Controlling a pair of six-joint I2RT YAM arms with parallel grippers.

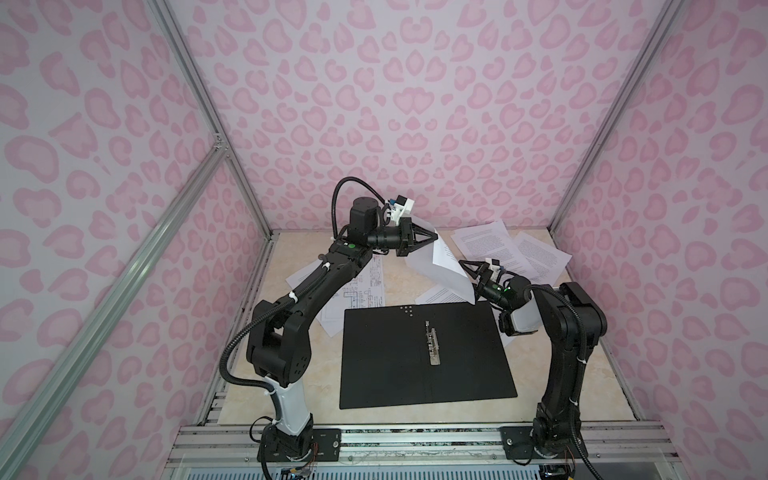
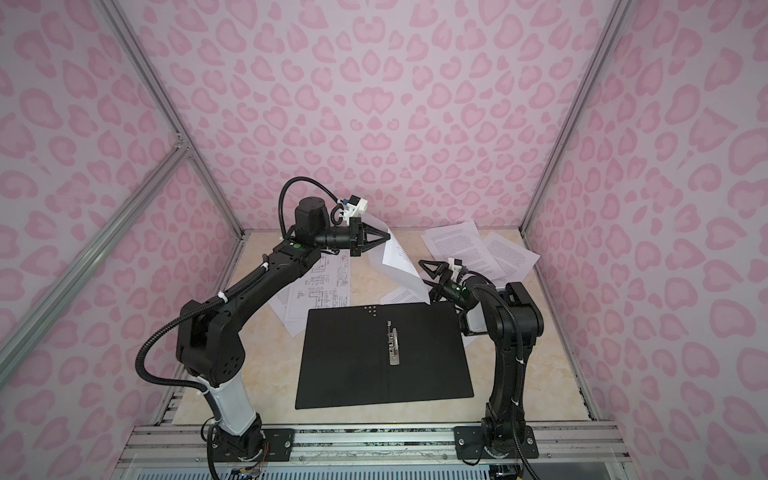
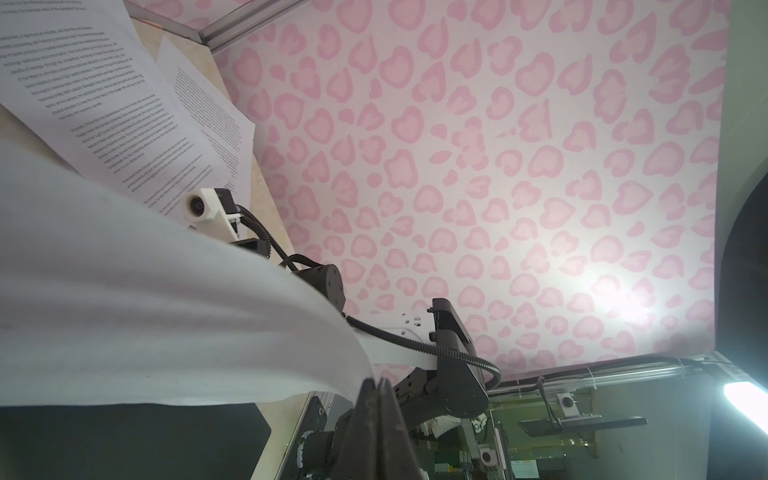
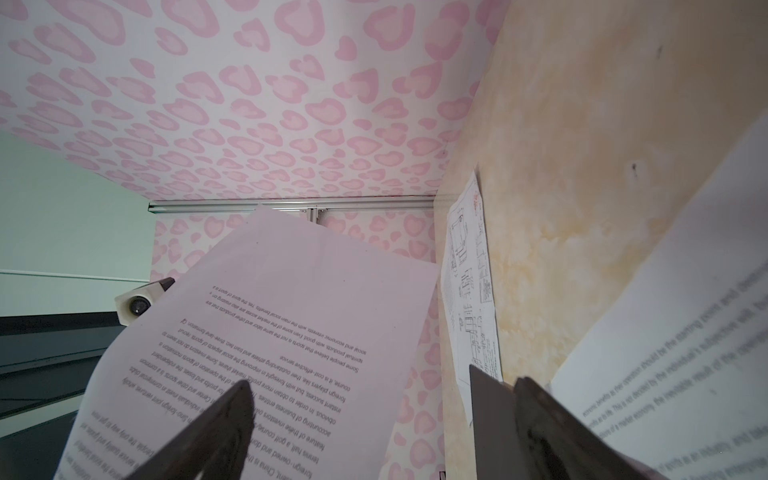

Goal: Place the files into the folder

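Two pincers at work over the surface (image 1: pixel 316 374). For the left pincer (image 1: pixel 435 236): fingers together, clamped on the upper corner of the held sheet (image 1: pixel 449 270), above the far middle of the surface. For the held sheet: hanging clear and curled, long axis sloping down toward the right edge, lower end just beside the right pincer (image 1: pixel 473 272). For the right pincer: fingers apart, gripping nothing.

Readable on the held sheet in the right wrist view, upside down: "Some people believe that sports" and "a golf course".

For the folder (image 1: pixel 386 374): flat and open at the middle of the surface, black inside up, long axis parallel to the near edge, spine running near to far. On the spine, toward the far edge: metal clip (image 1: pixel 432 343). By the folder's far edge: small dots (image 1: pixel 406 309).

Remaining files: text sheets (image 1: pixel 490 245) overlapping at the far right corner; drawing sheet (image 1: pixel 365 286) toward the left edge, partly under the left arm; lone sheet (image 1: pixel 440 296) touching the folder's far edge. Print on these too small to read in both top views.
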